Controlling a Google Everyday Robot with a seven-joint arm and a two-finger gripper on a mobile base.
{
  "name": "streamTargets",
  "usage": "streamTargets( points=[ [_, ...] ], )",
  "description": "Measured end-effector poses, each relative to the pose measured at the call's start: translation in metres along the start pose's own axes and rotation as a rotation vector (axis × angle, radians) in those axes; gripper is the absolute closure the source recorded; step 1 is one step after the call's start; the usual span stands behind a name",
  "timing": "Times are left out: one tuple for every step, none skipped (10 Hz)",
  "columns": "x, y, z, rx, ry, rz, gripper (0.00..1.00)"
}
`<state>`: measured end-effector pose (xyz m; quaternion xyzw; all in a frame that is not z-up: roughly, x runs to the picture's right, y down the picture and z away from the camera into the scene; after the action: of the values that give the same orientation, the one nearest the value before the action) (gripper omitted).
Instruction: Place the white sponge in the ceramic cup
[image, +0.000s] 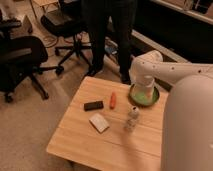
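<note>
Hovering gripper (145, 91): above wide green bowl (134, 100), jaws apart, holding nothing
Flat white rectangular sponge (99, 122): on wooden table (82, 142), well apart

Nothing legible on the table or the robot: no words, numbers or brand marks.

The flat black rectangular gadget (93, 105) shows a plain dark face. The small flat white rectangular sponge (99, 122) is unmarked, and any print on the small upright pale bottle (132, 118) is too small to tell. The white arm's gripper (145, 86) hangs over the wide green bowl (134, 100) at the far right of the light wooden table (80, 142), with no lettering on its shell that I can read.
</note>
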<state>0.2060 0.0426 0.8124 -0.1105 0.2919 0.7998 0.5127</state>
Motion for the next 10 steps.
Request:
streamTargets(
  points=[
    [0.003, 0.015, -0.004, -0.009, -0.008, -0.04, 0.35],
    [0.005, 0.027, -0.007, -0.014, -0.013, -0.069, 0.35],
    [0.011, 0.041, -0.011, -0.02, -0.02, -0.106, 0.35],
    [0.018, 0.05, -0.013, -0.022, -0.02, -0.129, 0.35],
    [0.022, 0.055, -0.015, -0.024, -0.02, -0.14, 0.35],
    [0.021, 0.054, -0.015, -0.023, -0.02, -0.137, 0.35],
    [0.021, 0.051, -0.015, -0.022, -0.02, -0.133, 0.35],
    [0.021, 0.052, -0.015, -0.022, -0.02, -0.134, 0.35],
    [0.021, 0.053, -0.013, -0.023, -0.017, -0.134, 0.35],
    [0.022, 0.054, -0.012, -0.03, -0.011, -0.148, 0.35]
  ],
)
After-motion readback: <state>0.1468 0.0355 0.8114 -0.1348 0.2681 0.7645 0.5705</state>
